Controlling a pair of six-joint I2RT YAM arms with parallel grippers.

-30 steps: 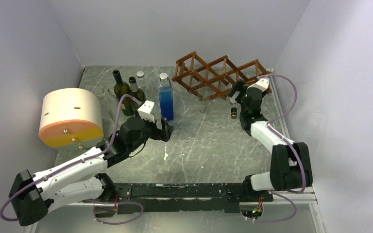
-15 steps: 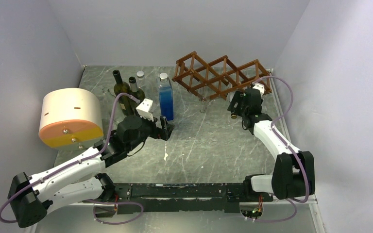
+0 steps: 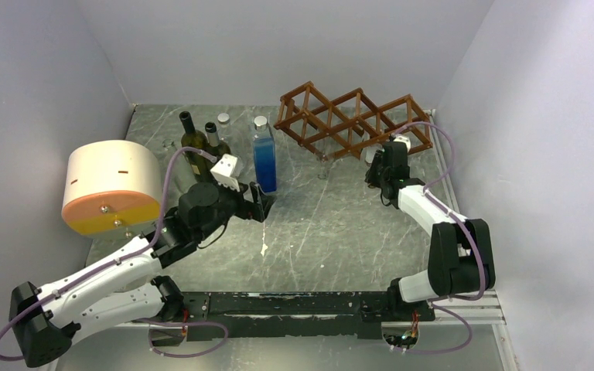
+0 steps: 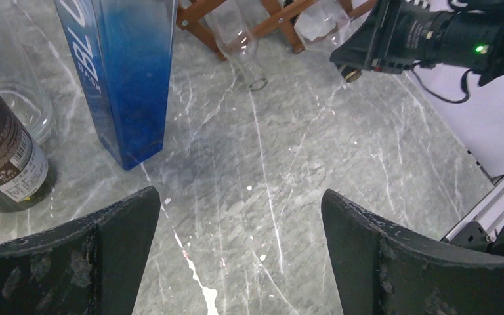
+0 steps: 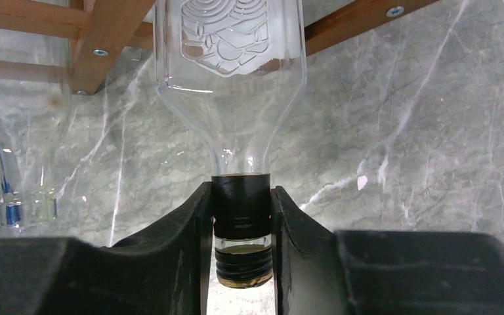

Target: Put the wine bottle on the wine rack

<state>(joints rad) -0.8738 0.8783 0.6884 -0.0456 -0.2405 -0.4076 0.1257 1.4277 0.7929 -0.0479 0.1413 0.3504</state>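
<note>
R gripper (image 5: 239,200): clamped on wine bottle (image 5: 231,98) neck; clear embossed glass.
Wine rack (image 3: 346,117): reddish wood lattice.
L gripper (image 4: 239,197): jaws spread wide.

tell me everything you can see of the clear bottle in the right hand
The clear bottle is colourless glass with a raised emblem on its body, rounded shoulders and a narrow neck. A dark band wraps the neck above a mouth closed by a dark ringed cap. Its body lies among the slats of the wine rack, with the neck pointing out toward the wrist camera. The right hand is shut on the dark band, a finger on each side.
</note>
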